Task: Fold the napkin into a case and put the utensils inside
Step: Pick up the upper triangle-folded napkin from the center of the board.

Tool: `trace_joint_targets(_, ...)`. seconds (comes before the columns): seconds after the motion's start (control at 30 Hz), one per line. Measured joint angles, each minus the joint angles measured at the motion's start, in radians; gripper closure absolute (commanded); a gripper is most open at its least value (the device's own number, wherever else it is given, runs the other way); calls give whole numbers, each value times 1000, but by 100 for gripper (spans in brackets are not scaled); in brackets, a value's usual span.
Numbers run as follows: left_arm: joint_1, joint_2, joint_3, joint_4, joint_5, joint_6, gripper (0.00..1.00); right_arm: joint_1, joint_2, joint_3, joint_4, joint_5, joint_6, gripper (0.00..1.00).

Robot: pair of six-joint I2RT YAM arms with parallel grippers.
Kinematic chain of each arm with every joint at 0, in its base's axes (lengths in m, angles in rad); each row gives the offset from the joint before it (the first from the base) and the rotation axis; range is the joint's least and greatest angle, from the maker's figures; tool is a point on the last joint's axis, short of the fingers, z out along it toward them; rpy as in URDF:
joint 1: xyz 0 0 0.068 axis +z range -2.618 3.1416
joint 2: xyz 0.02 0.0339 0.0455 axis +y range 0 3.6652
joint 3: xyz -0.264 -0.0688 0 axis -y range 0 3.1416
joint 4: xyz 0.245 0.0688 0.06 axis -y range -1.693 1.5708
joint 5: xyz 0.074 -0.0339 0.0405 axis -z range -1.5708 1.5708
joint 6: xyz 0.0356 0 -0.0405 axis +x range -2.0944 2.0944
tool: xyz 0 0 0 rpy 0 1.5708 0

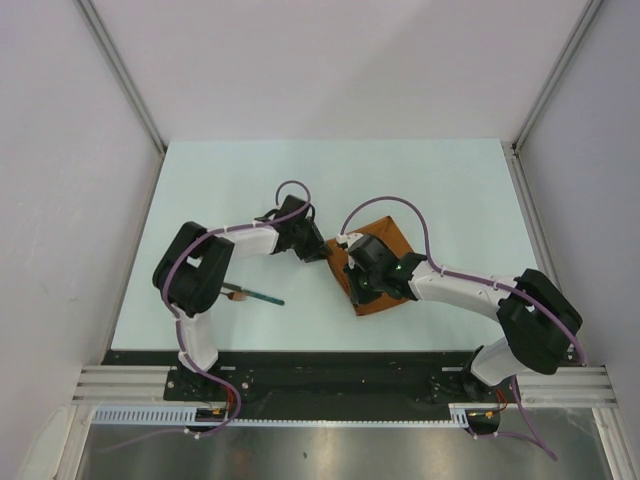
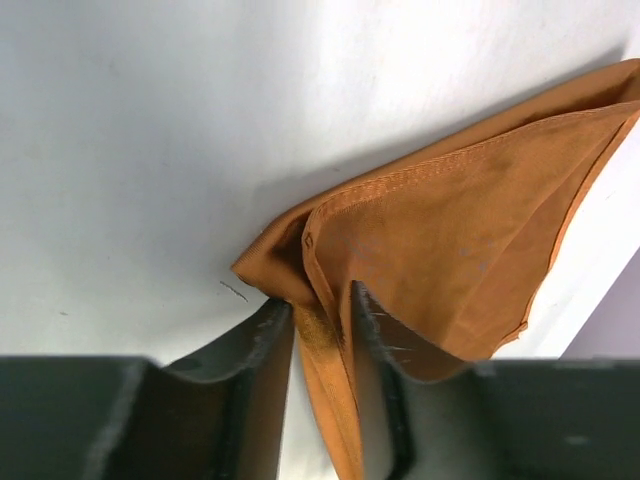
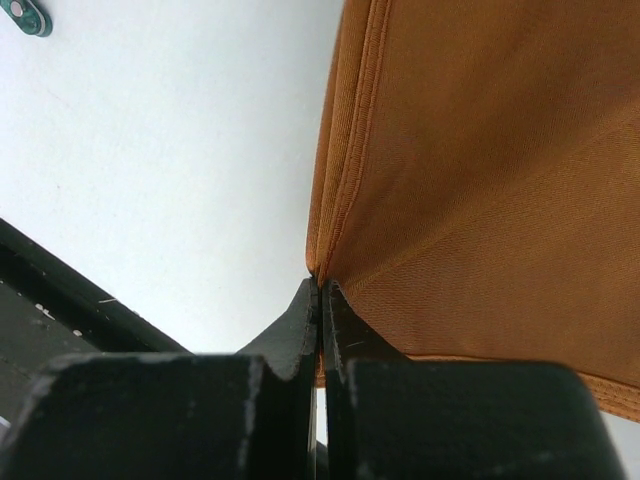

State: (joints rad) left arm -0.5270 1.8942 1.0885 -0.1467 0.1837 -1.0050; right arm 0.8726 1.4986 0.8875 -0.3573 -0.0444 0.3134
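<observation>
— Pale tabletop [image 1: 450, 190] between white walls is shown; where is the napkin [image 1: 385, 240] found?
— It is seen right of centre, partly doubled over and raised at its edges between the two arms. One hem is nipped by the right gripper [image 3: 320, 285], whose fingers are pressed together on it.
— And the left gripper [image 2: 320, 300]?
— Its jaws are set partly apart astride a bunched corner fold; whether the cloth is truly clamped cannot be told.
— How is the cloth expected to handle?
— Light, limp behaviour is judged likely: sagging and creasing wherever it is unsupported, and a thin layer could slip from a loose pinch. Stitched hems and corners are best taken, all layers together.
— The utensils?
— A teal-handled utensil [image 1: 262, 297] is seen lying on the table's left half, well apart from the napkin; thin and rigid, it is best gripped across the handle.
</observation>
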Motion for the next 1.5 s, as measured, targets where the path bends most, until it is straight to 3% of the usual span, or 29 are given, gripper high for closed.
trace_joint_targets(0.07, 0, 6, 5, 0, -1, 5, 76, 0, 0, 0, 3, 0, 0, 100)
trace_joint_targets(0.2, 0, 6, 5, -7, -18, 25, 100, 0, 0, 0, 10, 0, 0, 100)
trace_joint_targets(0.5, 6, -50, -10, -48, -49, 119, 100, 14, -1, 0, 20, 1, 0, 100)
trace_joint_targets(1.03, 46, -183, -29, -74, 31, 171, 100, 63, -2, 37, 17, -6, 45, 100)
trace_joint_targets(1.27, 155, -383, -48, -150, 77, 188, 100, 145, 67, 208, 37, -39, 95, 100)
trace_joint_targets(1.5, 351, -629, -45, -288, 102, 241, 100, 226, 178, 484, 64, -98, 138, 100)
